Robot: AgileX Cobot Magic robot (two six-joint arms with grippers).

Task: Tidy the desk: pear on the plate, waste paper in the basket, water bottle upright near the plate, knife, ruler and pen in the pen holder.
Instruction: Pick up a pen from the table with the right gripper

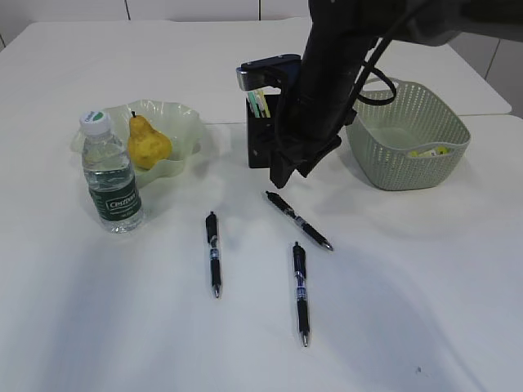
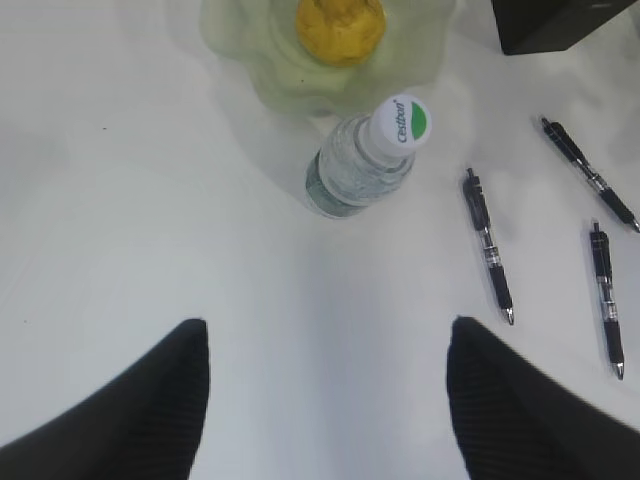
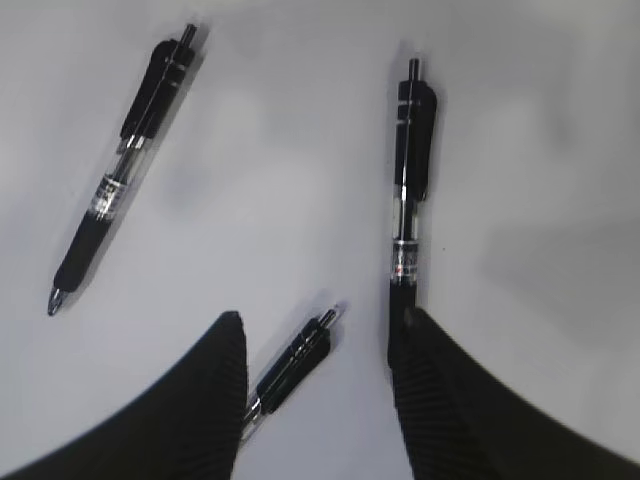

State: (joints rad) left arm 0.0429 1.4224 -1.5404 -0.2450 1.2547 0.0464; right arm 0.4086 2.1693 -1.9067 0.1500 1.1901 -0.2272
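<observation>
Three pens lie loose on the white table (image 1: 425, 278) as the right hand (image 3: 318, 345) hangs above them, fingers spread and holding nothing.

The pear (image 1: 148, 144) sits in the plate (image 1: 176, 118) at far left, the water bottle (image 1: 111, 175) upright just beside it. The pen holder (image 1: 260, 135) stands behind the arm, the basket (image 1: 409, 155) to its right. The left hand (image 2: 325, 400) hovers spread, empty.

Pear (image 1: 148, 144) in plate (image 1: 184, 122); water bottle (image 1: 110, 175) upright just in front. 3 pens (image 1: 298, 220) flat on table (image 1: 392, 310). Right arm (image 1: 327, 73) hangs before pen holder (image 1: 260, 139), masking it. Basket (image 1: 406, 135) holds something yellowish, possibly waste paper (image 1: 433, 150).
</observation>
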